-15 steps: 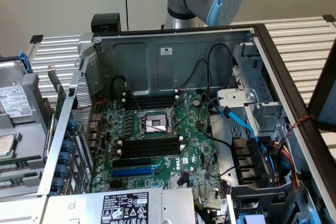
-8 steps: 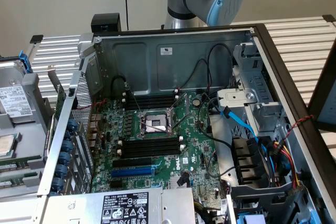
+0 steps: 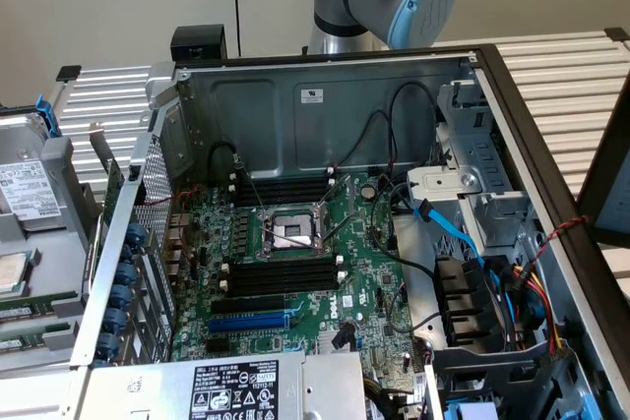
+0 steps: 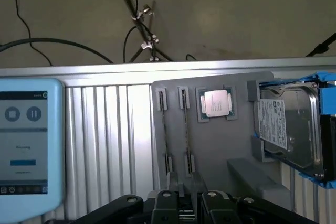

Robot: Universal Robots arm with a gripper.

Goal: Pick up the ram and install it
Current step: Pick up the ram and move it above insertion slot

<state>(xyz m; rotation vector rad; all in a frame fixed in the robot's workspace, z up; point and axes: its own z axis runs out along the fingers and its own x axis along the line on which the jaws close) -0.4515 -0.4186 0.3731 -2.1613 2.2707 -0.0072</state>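
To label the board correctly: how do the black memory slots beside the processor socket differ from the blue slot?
The black memory slots have white end clips; the blue slot shows none. The black slots sit in banks of several; the blue slot is single. The black slots flank the processor socket; the blue slot lies farther from it. Both are long, narrow, parallel and look empty.

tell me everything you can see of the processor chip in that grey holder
The processor chip is square, with a silvery metal lid bearing faint print and a thin greenish edge around it. It lies flat, lid outward, in a matching recess of the grey holder plate, which alone touches it. The hard drive sits apart from it, off to one side.
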